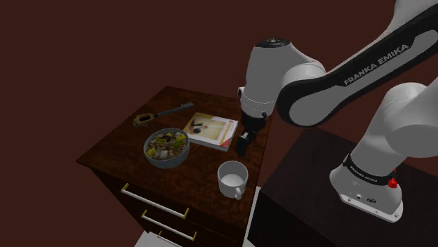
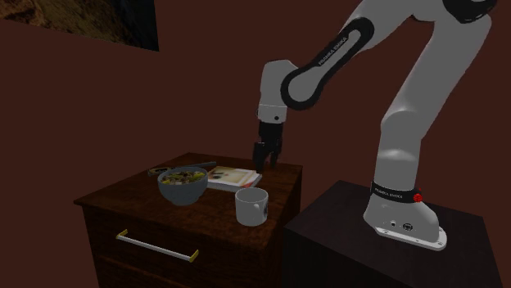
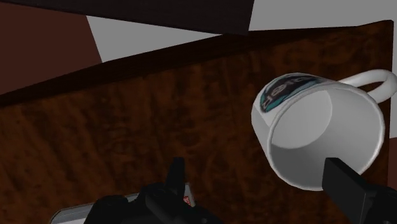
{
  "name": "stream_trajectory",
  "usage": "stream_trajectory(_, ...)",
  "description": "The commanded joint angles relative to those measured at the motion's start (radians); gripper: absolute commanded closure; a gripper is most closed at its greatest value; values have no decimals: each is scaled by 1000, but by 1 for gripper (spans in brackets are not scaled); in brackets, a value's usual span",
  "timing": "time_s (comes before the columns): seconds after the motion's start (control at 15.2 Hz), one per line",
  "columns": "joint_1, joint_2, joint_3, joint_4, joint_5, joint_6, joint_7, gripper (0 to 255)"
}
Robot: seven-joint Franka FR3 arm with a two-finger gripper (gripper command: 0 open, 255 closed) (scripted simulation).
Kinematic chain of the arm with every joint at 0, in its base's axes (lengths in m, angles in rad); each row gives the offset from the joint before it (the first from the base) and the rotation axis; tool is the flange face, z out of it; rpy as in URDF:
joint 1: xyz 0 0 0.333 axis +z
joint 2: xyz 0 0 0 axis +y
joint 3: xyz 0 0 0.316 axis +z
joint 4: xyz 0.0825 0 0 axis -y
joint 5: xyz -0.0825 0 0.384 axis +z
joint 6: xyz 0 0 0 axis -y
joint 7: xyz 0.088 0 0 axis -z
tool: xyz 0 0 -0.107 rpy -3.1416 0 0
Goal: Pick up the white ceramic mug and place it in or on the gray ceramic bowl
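Walls (image 1: 105, 42) are dark maroon and plain. One picture (image 2: 82, 20) hangs high on the wall, cut off by the view's edge. A dark wooden drawer chest (image 2: 164, 237) has a grained tabletop (image 1: 119, 151) and silvery bar handles with brass-coloured ends. Pale grey floor (image 3: 146, 32) shows beyond the chest. Lighting is dim.

White mug (image 1: 230, 184) stands upright and empty, near the grey food-filled bowl (image 1: 167, 163).

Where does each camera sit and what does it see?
Shoulder view: beside the stand, looking down on the dresser; the arm shows.
Second exterior view: lower, facing the dresser's drawer front; most of the arm shows.
Wrist view: behind the black fingers, which stand apart, looking down at the mug.
Shared: all show the mug; the first two, the bowl too.
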Motion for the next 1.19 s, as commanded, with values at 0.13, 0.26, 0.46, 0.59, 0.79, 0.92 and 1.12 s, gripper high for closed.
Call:
stream_trajectory(0.13,-34,163,86,23,-65,148,106,0)
stream_trajectory(0.26,-46,198,96,19,-91,184,125,0)
stream_trajectory(0.46,-66,255,111,16,-142,238,161,0)
stream_trajectory(0.59,-86,306,121,15,-202,283,205,0)
stream_trajectory(0.79,-84,306,119,15,-202,283,205,0)
stream_trajectory(0.92,-84,306,119,15,-203,283,205,0)
stream_trajectory(1.12,-84,306,119,16,-202,283,205,0)
